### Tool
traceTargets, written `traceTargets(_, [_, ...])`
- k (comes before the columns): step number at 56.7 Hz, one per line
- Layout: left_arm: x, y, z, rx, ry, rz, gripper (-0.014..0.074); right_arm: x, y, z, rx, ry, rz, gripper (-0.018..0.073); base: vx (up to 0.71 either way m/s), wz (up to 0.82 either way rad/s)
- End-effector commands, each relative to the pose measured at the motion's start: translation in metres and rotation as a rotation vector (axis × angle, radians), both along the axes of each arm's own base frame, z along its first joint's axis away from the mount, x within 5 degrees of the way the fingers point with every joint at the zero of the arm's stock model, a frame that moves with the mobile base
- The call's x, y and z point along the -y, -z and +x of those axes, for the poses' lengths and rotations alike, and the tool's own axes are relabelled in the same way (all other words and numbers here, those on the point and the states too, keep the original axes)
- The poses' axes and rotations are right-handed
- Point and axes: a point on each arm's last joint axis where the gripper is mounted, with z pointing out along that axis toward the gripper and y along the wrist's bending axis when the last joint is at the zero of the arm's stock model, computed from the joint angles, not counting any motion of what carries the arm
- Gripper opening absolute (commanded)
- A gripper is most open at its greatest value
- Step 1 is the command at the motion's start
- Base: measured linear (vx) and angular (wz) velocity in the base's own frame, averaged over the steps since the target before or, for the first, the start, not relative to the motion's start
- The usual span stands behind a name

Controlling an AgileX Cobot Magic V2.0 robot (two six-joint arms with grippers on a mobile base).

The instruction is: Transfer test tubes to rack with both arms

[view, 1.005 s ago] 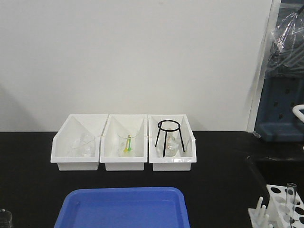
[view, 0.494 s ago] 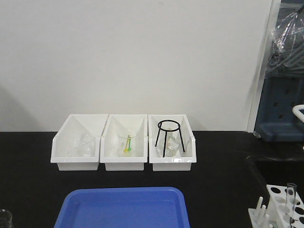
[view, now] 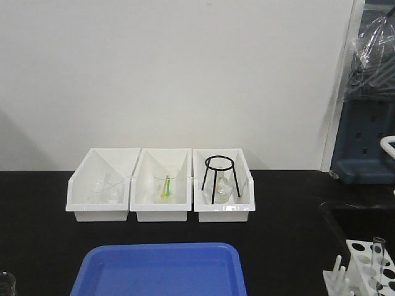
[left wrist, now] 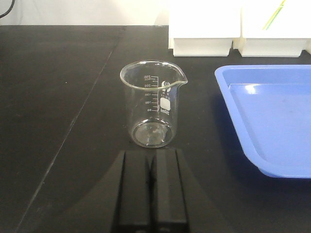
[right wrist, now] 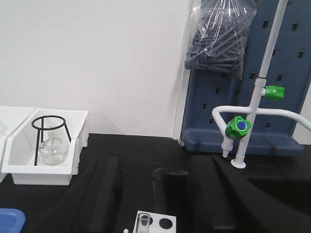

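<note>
Rack: white, bottom-right corner of front view, cut off by frame edges; pegs on its left side; only a corner w/ holes shows in right wrist view.
Test tube: one upright in rack, clear, lower part hard to make out; mouth only in right wrist view.
Left gripper: fingers pressed together, nothing between; tips near beaker, not touching.
Right gripper: not seen in any view; can't tell state.
Beaker: upright on black bench, appears empty; in front view only a sliver at bottom-left.
Blue tray: near edge cut off.
Bins: three white; glassware inside blurry; black tripod ring in right one.
</note>
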Motion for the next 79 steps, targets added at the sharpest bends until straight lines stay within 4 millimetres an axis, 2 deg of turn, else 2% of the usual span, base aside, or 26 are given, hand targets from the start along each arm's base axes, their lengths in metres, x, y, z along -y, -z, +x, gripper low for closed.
traceTargets(1, [0.001,-0.016,0.0,0.116,0.008,-0.011,-0.0005,0.0,-0.019,-0.002,0.114,-0.003,-0.024,0.0396,0.0,0.0])
traceTargets(16, [0.001,-0.016,0.0,0.116,0.008,-0.011,-0.0005,-0.001,-0.021,-0.008,0.129,-0.007,-0.01,0.0377,0.0,0.0])
traceTargets(29, [0.001,-0.016,0.0,0.116,0.008,-0.011,-0.0005,-0.014,-0.016,-0.021,0.092,-0.114,0.014,0.028,0.0,0.0])
traceTargets(35, [0.001,-0.016,0.0,0.116,0.008,-0.011,-0.0005,-0.021,0.002,-0.025,0.099,-0.181,0.013,0.0219,0.0,0.0])
traceTargets(42, [0.001,-0.016,0.0,0.116,0.008,-0.011,-0.0005,-0.023,0.036,-0.033,0.15,-0.21,0.027,0.015,0.0,0.0])
traceTargets(55, [0.001,-0.016,0.0,0.116,0.008,-0.011,-0.0005,-0.017,0.101,-0.063,0.248,-0.172,0.019,0.0027,0.0,0.0])
traceTargets(65, [0.001,-0.016,0.0,0.116,0.008,-0.011,-0.0005,-0.016,0.152,-0.076,0.263,-0.172,0.021,-0.0014,0.0,0.0])
traceTargets(70, [0.001,-0.016,0.0,0.117,0.008,-0.01,-0.0005,-0.015,0.159,-0.074,0.175,-0.156,0.025,-0.0013,0.0,0.0])
traceTargets(79, [0.001,-0.016,0.0,0.118,0.009,-0.01,-0.0005,-0.015,0.162,-0.074,0.164,-0.153,0.045,-0.0012,0.0,0.01])
